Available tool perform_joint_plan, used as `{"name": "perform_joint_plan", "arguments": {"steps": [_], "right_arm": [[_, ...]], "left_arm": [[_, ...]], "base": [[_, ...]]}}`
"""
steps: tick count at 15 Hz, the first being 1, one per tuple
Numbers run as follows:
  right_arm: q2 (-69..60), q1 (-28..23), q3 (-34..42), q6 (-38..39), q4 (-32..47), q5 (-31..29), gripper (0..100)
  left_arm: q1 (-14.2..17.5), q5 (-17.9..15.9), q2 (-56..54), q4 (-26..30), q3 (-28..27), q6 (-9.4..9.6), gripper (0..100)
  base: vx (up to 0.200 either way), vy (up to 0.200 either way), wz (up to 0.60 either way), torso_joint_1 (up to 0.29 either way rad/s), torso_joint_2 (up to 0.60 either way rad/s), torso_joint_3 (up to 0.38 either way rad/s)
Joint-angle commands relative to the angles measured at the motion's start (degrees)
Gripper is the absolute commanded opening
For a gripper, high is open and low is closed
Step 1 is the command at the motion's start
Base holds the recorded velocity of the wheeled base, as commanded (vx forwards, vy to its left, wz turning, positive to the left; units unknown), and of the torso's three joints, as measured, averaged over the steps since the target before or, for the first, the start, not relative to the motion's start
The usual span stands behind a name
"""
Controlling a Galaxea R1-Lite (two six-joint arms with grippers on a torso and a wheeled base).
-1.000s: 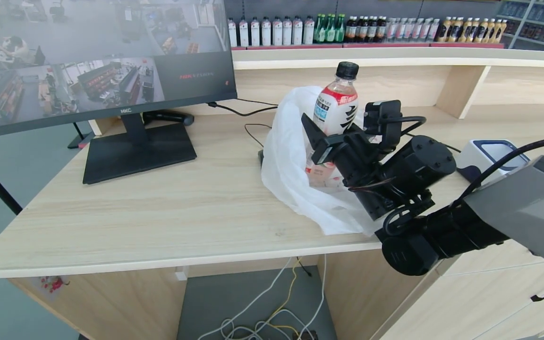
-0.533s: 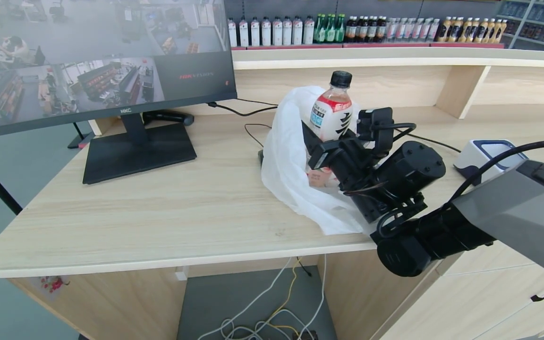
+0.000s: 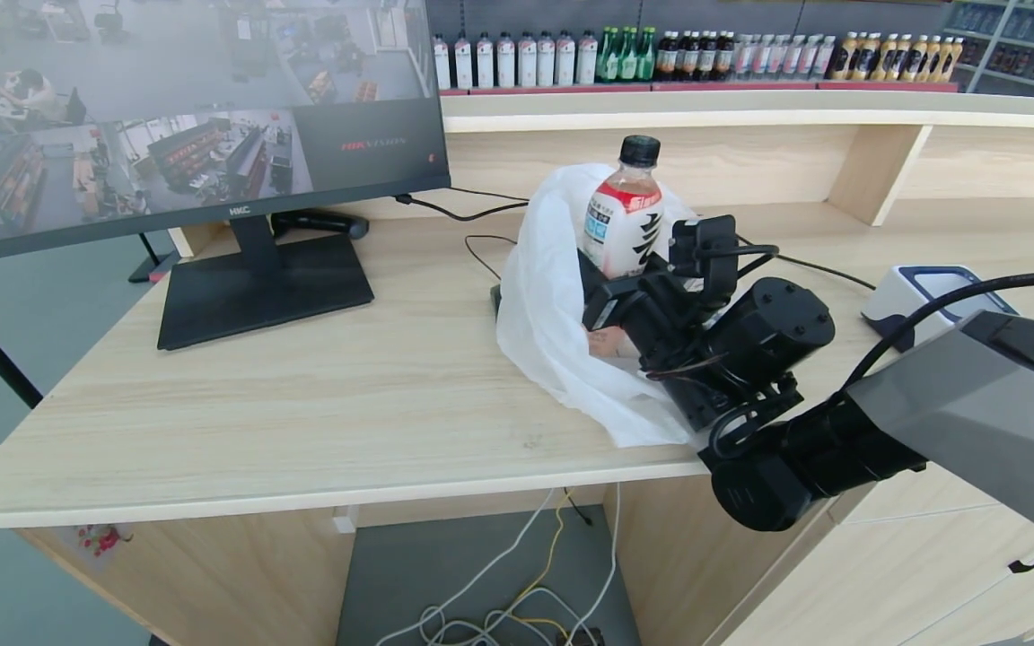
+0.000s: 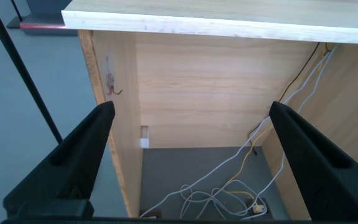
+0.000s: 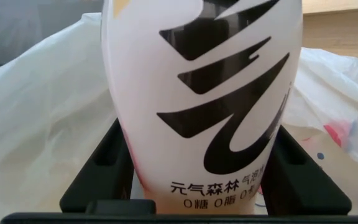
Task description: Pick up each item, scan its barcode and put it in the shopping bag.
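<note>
The right gripper (image 3: 623, 285) is clamped on the lower body of the drink bottle (image 3: 623, 229), one finger on each side of it, as the right wrist view shows close up. The bottle stands upright in the mouth of the white shopping bag (image 3: 553, 332), its base sunk between the bag's walls and its black cap and shoulder above the bag's rim. A second ago the bottle was already in the bag but slightly higher, and the barcode scanner (image 3: 925, 292) sits well to the right of the bag; since then arm and bottle have come down a little. The bag itself has not shifted. The left gripper (image 4: 191, 111) hangs lower than the bag, in front of the counter (image 4: 229, 22), fingers spread wide with nothing between them.
</note>
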State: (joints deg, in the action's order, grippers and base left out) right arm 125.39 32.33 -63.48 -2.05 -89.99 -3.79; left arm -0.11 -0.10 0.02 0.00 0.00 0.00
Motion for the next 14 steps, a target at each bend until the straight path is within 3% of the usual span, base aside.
{"name": "perform_joint_plan", "arguments": {"steps": [1, 8, 9, 14], "right_arm": [[0.55, 0.19, -0.07, 0.03, -0.01, 0.01, 0], [0.73, 0.10, 0.02, -0.06, -0.01, -0.08, 0], [0.73, 0.10, 0.02, -0.06, -0.01, -0.08, 100], [0.64, 0.01, -0.16, 0.03, -0.01, -0.25, 100]], "left_arm": [[0.02, 0.01, -0.02, 0.00, 0.00, 0.00, 100], [0.02, 0.01, -0.02, 0.00, 0.00, 0.00, 100], [0.02, 0.01, -0.02, 0.00, 0.00, 0.00, 100], [0.02, 0.01, -0.02, 0.00, 0.00, 0.00, 100]], "base": [[0.000, 0.000, 0.00, 0.000, 0.00, 0.000], [0.000, 0.000, 0.00, 0.000, 0.00, 0.000], [0.000, 0.000, 0.00, 0.000, 0.00, 0.000], [0.000, 0.000, 0.00, 0.000, 0.00, 0.000]]}}
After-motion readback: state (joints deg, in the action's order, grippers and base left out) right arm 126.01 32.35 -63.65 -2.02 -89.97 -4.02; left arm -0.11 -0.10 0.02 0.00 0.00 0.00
